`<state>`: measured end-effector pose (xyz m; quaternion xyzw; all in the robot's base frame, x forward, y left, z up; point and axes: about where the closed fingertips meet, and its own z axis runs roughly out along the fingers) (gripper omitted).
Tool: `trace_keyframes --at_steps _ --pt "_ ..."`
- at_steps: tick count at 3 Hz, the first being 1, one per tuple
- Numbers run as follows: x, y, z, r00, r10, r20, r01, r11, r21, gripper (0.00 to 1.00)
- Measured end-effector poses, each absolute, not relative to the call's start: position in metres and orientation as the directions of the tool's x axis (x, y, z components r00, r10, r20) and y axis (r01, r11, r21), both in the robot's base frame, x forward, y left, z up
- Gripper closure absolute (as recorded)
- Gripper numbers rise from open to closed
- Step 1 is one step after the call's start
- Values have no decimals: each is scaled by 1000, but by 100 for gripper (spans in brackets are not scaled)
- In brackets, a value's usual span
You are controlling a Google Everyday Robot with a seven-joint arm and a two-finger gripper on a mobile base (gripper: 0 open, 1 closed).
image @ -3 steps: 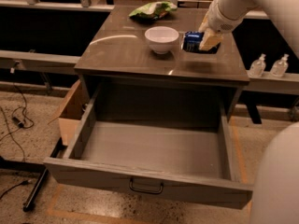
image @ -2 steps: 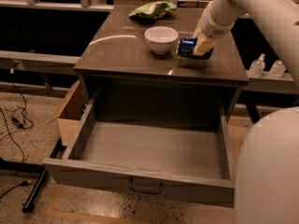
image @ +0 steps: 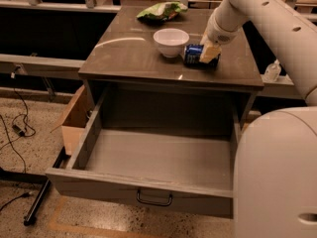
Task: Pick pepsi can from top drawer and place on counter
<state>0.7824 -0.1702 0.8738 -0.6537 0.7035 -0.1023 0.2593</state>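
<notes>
The pepsi can (image: 193,54) lies on its side on the counter (image: 124,53), just right of a white bowl (image: 171,41). My gripper (image: 207,54) reaches down from the upper right and is opening at the can's right end, with one beige finger (image: 211,51) across it. The can rests at the counter's surface. The top drawer (image: 99,180) is pulled fully out below the counter, and its inside shows nothing. Its dark bail handle (image: 154,199) is on the front panel.
A green snack bag (image: 161,10) lies at the back of the counter. A cardboard box (image: 74,120) stands left of the cabinet, with cables (image: 17,128) on the floor. A clear bottle (image: 272,72) sits on the right ledge. My white body (image: 277,177) fills the lower right.
My gripper has carried the can to the left and down, beside the white bowl.
</notes>
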Motion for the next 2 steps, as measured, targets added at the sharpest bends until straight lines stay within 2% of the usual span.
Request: trace_keyframes --at_steps 1,2 --pt "784 -171 870 -25 -972 -233 -872 135 -470 29" --pt "783 -172 865 -44 -971 -235 -880 149 -451 6"
